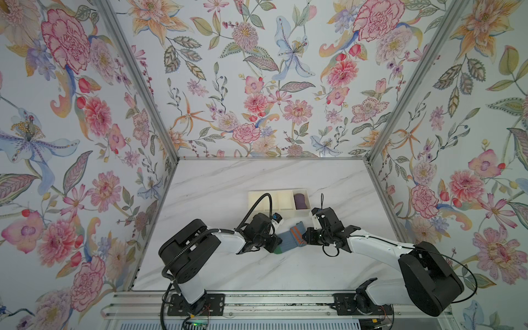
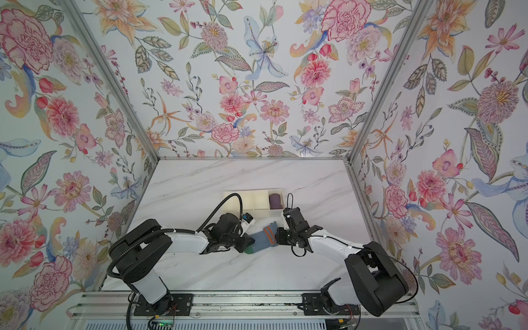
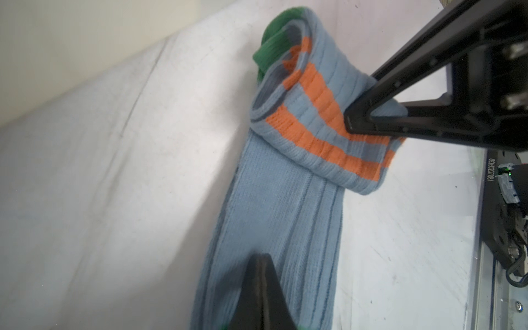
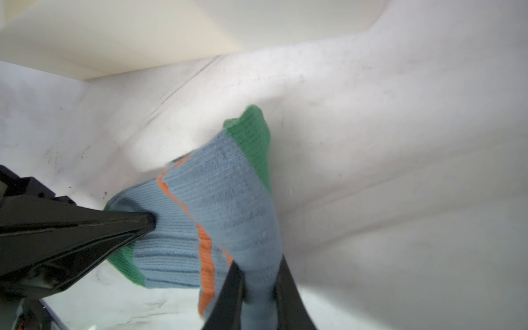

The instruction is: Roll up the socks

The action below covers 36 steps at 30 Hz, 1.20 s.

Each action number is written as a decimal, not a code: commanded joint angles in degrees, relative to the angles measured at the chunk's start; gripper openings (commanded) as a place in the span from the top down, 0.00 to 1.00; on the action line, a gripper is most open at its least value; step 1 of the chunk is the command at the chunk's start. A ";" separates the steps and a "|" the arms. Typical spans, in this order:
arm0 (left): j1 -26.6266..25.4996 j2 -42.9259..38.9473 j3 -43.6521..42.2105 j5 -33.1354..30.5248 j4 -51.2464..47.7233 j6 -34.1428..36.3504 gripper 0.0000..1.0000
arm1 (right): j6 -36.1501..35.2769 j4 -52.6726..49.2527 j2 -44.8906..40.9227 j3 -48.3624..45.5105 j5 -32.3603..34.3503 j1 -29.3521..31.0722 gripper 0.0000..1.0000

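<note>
The right gripper (image 4: 260, 267) pinches the rolled, orange-striped end of the ribbed knit socks (image 1: 288, 239). The left gripper (image 3: 261, 258), jaws pressed together, rests on their flat part. They lie mid-desk (image 1: 257, 177), long axis diagonal, green toe toward the front edge. Behind, one cream tray (image 1: 254, 200) holds one purple bundle (image 1: 300, 200).

I'm looking into a cell closed by three walls: the far wall (image 1: 257, 85), the left wall (image 1: 57, 143) and the right wall (image 1: 471, 143). All are papered in a floral print of pink, orange and blue blooms on a pale ground. Bare aluminium posts (image 1: 139, 80) run down the two far corners. The tabletop (image 1: 228, 177) is white with faint grey marble veins (up close, the wrist views show scuffs and dark specks). An aluminium rail (image 1: 271, 303) edges its near side. The light is soft and even, with only mild shadows.
</note>
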 commanded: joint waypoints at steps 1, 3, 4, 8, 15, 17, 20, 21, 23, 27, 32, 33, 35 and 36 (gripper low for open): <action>0.51 3.31 -3.50 -0.72 -9.68 -1.11 1.00 | -1.59 -6.82 -0.44 2.12 12.30 1.07 0.87; 0.52 3.59 -3.73 -0.38 -9.23 -1.26 1.00 | -1.60 -8.05 0.02 2.77 14.50 1.89 0.87; 0.52 3.69 -3.88 -0.28 -9.03 -1.27 1.00 | -1.56 -8.43 0.25 2.91 14.97 2.02 0.87; 0.52 3.50 -4.76 -0.18 -8.62 -1.32 1.00 | -1.17 -8.78 0.27 3.00 16.34 2.12 0.87; 0.45 3.72 -4.75 0.93 -7.10 -2.10 1.00 | -1.21 -9.31 0.93 4.52 17.97 3.61 0.87; 0.43 3.77 -4.10 1.84 -6.02 -2.45 1.00 | -1.38 -9.58 1.39 5.22 18.58 4.39 0.87; 0.43 4.31 -2.70 2.89 -5.35 -2.38 1.00 | -1.58 -10.10 1.84 6.07 20.26 7.31 0.88; 0.43 4.58 -2.19 3.25 -5.34 -2.39 1.00 | -1.51 -10.69 2.02 6.46 21.15 8.04 0.88; 0.43 4.86 -1.47 4.08 -4.85 -2.47 1.00 | -1.34 -11.70 2.20 6.94 22.62 9.15 0.88; 0.43 4.30 -0.66 5.47 -4.33 -2.89 1.00 | -0.91 -13.15 3.03 7.61 25.45 11.09 0.87; 0.52 2.97 0.06 7.21 -4.11 -3.75 1.00 | -0.57 -14.93 5.47 9.59 29.39 14.00 0.87; 0.51 2.84 0.15 7.64 -4.01 -3.91 1.00 | -0.52 -15.46 6.01 10.11 30.33 14.57 0.87; 0.60 2.46 0.22 8.78 -3.34 -4.40 1.00 | -0.55 -16.71 7.36 11.26 32.51 16.10 0.87; 0.69 2.33 0.07 9.29 -2.79 -4.74 1.00 | -0.54 -17.30 7.88 11.79 33.51 16.80 0.87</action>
